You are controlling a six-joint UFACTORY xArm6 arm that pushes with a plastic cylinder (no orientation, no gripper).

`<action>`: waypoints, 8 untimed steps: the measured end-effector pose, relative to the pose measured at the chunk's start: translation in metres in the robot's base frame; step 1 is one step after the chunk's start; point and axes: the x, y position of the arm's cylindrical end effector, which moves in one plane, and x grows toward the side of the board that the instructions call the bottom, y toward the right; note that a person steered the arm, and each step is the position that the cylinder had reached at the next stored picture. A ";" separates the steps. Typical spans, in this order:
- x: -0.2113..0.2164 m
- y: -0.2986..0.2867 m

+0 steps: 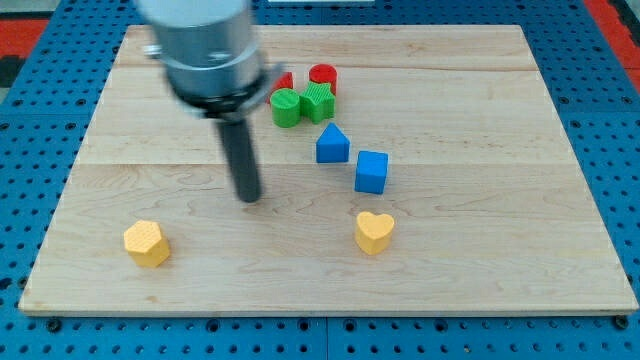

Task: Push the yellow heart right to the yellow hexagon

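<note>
The yellow heart (374,231) lies at the view's lower middle right on the wooden board. The yellow hexagon (147,243) lies at the view's lower left. They are far apart. My tip (248,197) is on the board between them, up and left of the heart and up and right of the hexagon, touching neither.
A blue cube (371,171) sits just above the heart, and a blue triangular block (332,144) up and left of it. Two green blocks (287,108) (318,102) and two red blocks (323,76) (285,82) cluster near the view's top middle. The board's bottom edge (330,305) is close below the yellow blocks.
</note>
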 end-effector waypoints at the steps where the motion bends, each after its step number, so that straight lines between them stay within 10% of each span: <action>1: 0.023 0.092; 3: 0.062 0.156; 8: 0.009 -0.038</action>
